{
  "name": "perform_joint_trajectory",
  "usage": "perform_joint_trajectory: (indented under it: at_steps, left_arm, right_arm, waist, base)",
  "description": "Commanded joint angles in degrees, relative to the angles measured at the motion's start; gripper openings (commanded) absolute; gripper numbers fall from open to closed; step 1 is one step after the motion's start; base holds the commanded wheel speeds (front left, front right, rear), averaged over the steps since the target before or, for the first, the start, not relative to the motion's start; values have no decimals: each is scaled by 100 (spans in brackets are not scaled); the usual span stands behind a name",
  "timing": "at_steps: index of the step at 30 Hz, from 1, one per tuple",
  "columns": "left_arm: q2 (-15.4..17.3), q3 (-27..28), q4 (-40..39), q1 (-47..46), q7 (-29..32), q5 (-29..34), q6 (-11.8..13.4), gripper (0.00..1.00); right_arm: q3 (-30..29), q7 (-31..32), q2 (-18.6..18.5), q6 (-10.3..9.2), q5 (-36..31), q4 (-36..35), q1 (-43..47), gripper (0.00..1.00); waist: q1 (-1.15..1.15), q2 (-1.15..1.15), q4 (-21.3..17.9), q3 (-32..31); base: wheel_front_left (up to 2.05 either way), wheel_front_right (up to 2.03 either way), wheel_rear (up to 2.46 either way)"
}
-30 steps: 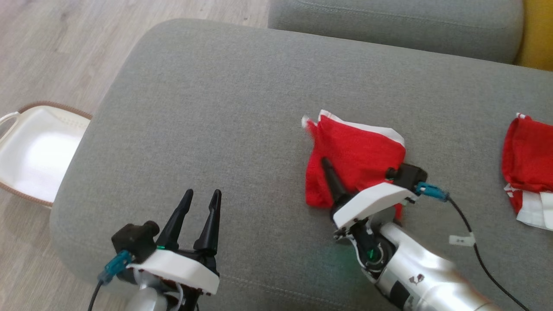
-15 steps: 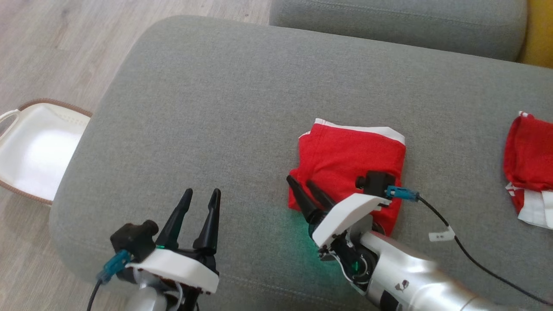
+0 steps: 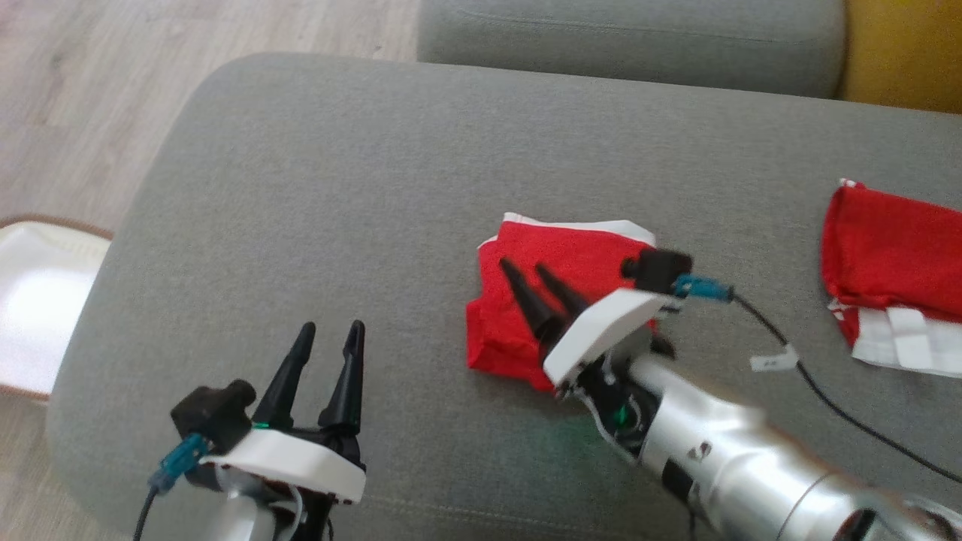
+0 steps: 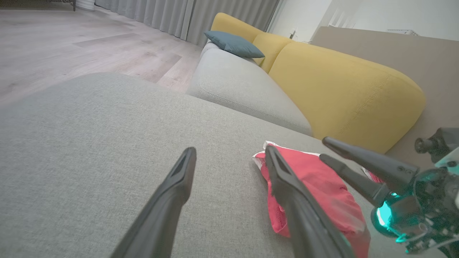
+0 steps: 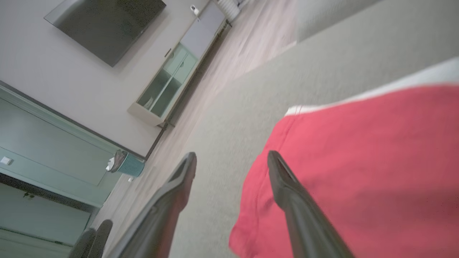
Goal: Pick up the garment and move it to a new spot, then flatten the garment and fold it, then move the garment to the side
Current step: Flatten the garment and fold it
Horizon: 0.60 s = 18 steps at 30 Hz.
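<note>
We see the small red fabric garment with white trim (image 3: 492, 338) lying as a folded bundle directly under our right gripper (image 3: 523, 264). That gripper's two dark fingers stand spread above the cloth with nothing between them. Our left gripper (image 3: 331, 326) is likewise spread and empty, low over bare upholstery, with the garment off to its right.

We judge the cloth light, soft and limp. It would sag and come unfolded if lifted by one layer, so for the move to the side we would pinch through all layers at the thick folded edge below the right gripper's fingertips.

The woven grey sofa cushion (image 3: 361, 188) underneath looks grippy and yielding, so dragging may rumple the fold. Well to the right of the right gripper lies a second red and white cloth (image 3: 887, 240). Left of the left gripper, down on the pale wooden floor (image 3: 75, 75), sits a white basket with a brown rim (image 3: 37, 300). Ahead of the left gripper rises a yellow sofa back (image 4: 340, 82).
</note>
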Motion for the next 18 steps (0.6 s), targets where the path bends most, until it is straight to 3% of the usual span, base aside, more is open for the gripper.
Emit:
perform_joint_trajectory:
  at_steps: [1,7,10,14,18]
  left_arm:
    - [5,232,-247,-188,-51,49,-35,100]
    - [5,479,-554,-220,-51,-26,-35,100]
    - [5,567,-750,-263,-51,-23,-35,100]
    - [5,644,-934,-308,-51,-8,-35,100]
    - [5,728,-1028,-323,-51,-23,-35,100]
  right_arm:
    - [-231,-76,94,-2,-229,-2,-255,100]
    - [-1496,-78,-61,-2,-1878,450,-416,100]
    - [-2292,-79,-254,-2,-3023,375,-290,100]
    - [-3601,-79,-396,-2,-4648,-150,267,100]
    - [-4872,-79,-251,-2,-6307,-1052,1162,100]
  waist:
    - [0,0,-135,-49]
    - [0,0,-482,-72]
    - [0,0,-648,-50]
    - [0,0,-845,-25]
    - [0,0,-1020,-2]
  base:
    - [0,0,0]
    - [0,0,0]
    - [0,0,0]
    - [0,0,0]
    - [0,0,0]
